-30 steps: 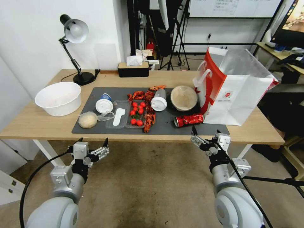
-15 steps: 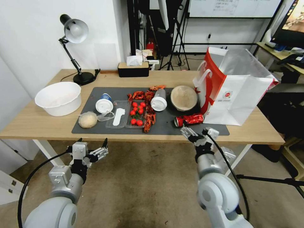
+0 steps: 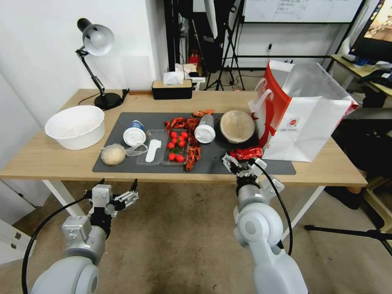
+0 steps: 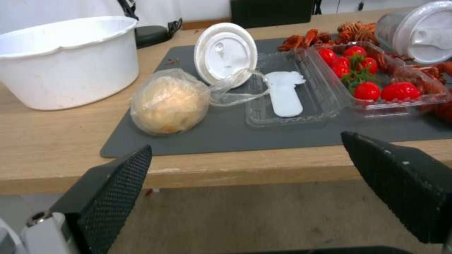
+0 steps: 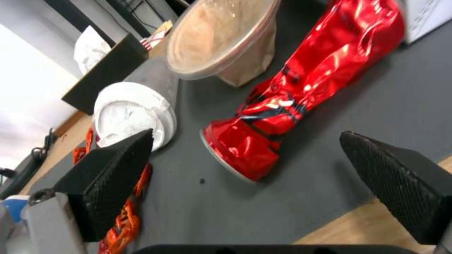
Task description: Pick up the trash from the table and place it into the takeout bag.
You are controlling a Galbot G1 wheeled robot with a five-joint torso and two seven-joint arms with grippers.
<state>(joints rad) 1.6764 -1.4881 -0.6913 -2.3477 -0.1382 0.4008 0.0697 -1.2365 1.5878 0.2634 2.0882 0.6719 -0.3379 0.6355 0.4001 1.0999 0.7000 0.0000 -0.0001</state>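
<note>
Head view. The right arm reaches up from below the tabletop (image 3: 49, 159) edge, wrist bent forward, so that the right gripper (image 3: 239, 161) sits at the near edge of the grey mat (image 3: 212, 163), directly in front of the crushed red can (image 3: 246, 153). Its jaws are spread and hold nothing. The left gripper (image 3: 118, 188) hangs below the tabletop edge on the left side, jaws spread and empty, forearm angled up from the shoulder. The bag (image 3: 304, 118) stands upright at the right end of the mat, just beside the can; a small red logo marks its white face, too small to read. On the mat lie the brown-lidded bowl (image 3: 237, 125), 2 white-lidded cups (image 3: 204, 131) (image 3: 134, 134) and the clear bag with a beige lump (image 3: 113, 154).

Left wrist view. 2 black ribbed fingers (image 4: 115, 190) stand wide apart, nothing between them. Beyond them lie the lump bag (image 4: 169, 100), a cup lid (image 4: 226, 53), a clear tray of tomatoes (image 4: 376, 81) and a white bowl (image 4: 66, 60).

Right wrist view. The fingers (image 5: 111, 176) stand wide apart on either side of the can (image 5: 301, 91), not touching it. The can lies on its side on the mat (image 5: 376, 106); no lettering is readable on it.
</note>
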